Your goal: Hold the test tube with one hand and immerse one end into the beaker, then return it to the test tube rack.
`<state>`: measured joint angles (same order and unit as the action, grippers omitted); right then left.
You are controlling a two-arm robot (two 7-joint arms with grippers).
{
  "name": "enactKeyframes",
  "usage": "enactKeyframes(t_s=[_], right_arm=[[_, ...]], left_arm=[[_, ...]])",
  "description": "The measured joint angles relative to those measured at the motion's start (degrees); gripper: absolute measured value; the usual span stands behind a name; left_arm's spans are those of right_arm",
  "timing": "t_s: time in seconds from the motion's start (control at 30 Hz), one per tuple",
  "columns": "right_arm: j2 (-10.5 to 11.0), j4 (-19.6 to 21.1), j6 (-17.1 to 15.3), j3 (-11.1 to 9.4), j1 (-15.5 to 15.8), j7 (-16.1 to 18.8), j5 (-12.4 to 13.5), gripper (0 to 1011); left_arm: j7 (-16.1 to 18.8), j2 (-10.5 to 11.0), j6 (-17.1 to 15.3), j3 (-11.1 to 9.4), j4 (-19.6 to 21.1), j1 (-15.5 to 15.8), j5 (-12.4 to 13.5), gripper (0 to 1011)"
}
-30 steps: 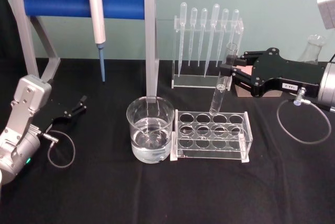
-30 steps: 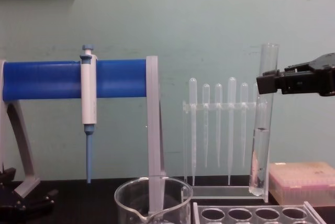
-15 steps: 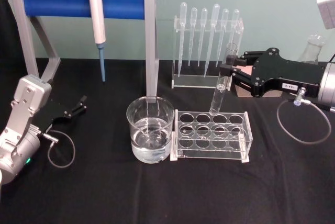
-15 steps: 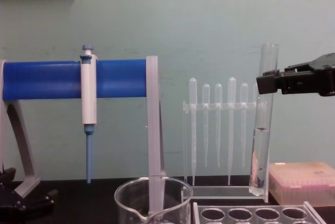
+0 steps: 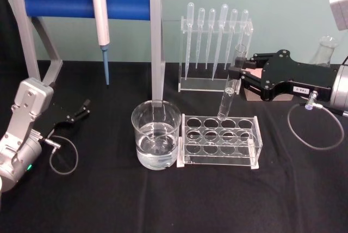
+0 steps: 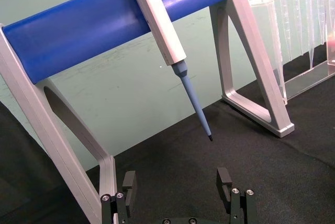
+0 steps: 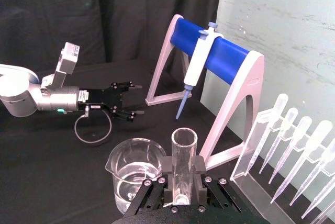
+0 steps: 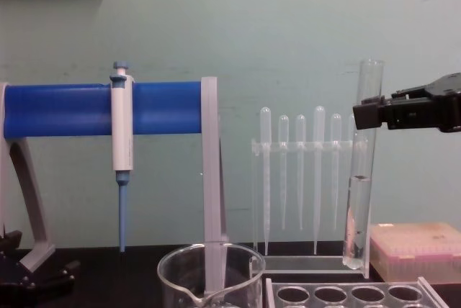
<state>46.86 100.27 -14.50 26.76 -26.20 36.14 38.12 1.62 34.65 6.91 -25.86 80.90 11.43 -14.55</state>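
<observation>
Head view: black two-jaw right gripper [image 5: 238, 73] clamps the long clear glass test tube [image 5: 228, 97], tip above the clear plastic rack [image 5: 255, 141], wide glass beaker [image 5: 142, 135] alongside. Left wrist view: left gripper [image 6: 177, 182] parked, jaws apart. Chest view: tube [image 8: 358, 200] upright (part-filled). Mid-carry, probably; next needs sideways travel, then a plumb descent

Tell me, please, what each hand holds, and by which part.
The right hand grips the test tube by its upper part, below the open rim; the left hand is open and holds nothing.
</observation>
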Motion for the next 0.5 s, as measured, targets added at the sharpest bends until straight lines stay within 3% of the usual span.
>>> enactKeyframes(t_s=[0.5], right_arm=[[0.0,0.0,0.0,0.0,0.0,0.0,0.0,242]], left_arm=[[0.0,0.0,0.0,0.0,0.0,0.0,0.0,1000]])
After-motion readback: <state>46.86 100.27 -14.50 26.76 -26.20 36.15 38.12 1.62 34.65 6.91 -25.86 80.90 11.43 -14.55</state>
